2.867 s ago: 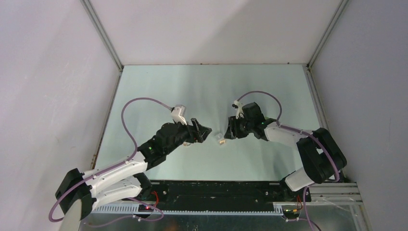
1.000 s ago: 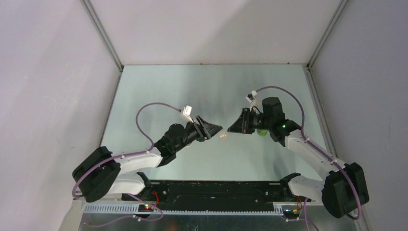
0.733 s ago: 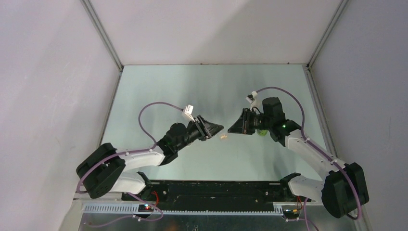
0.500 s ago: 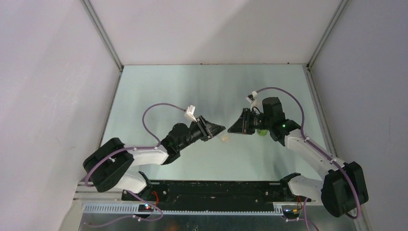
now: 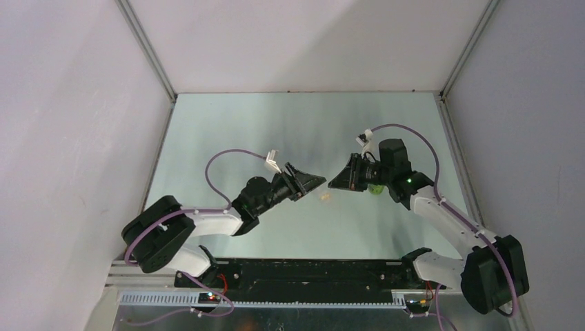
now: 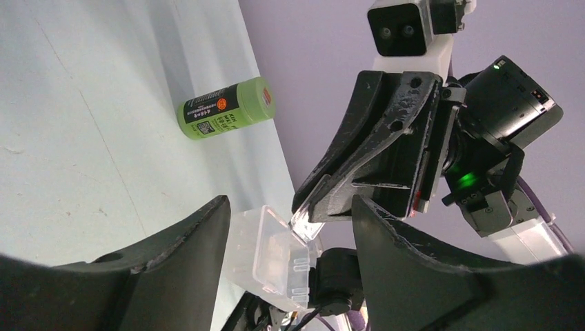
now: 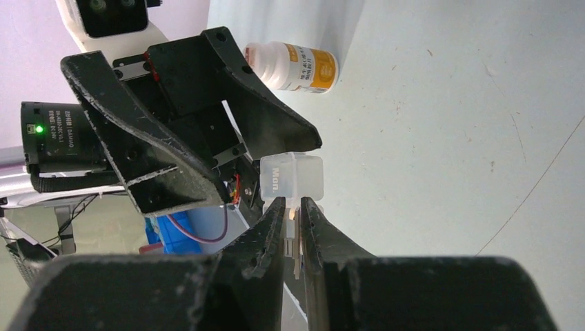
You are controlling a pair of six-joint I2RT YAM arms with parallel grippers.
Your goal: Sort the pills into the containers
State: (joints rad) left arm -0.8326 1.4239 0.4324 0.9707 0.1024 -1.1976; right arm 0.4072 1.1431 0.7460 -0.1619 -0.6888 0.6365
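My right tool (image 7: 293, 202) is clenched on a thin edge of the pill box (image 7: 291, 178), whose side reads "Mon". The box sits at the middle of the overhead view, between the two arms. My left tool (image 5: 314, 185) is released, its fingers spread wide with the box between them. A green bottle (image 6: 224, 108) stands on the counter (image 5: 276, 124), upper left in the left wrist view.

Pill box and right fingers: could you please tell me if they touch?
Touching: right wrist view shows right fingers pinching a flap of the pill box.
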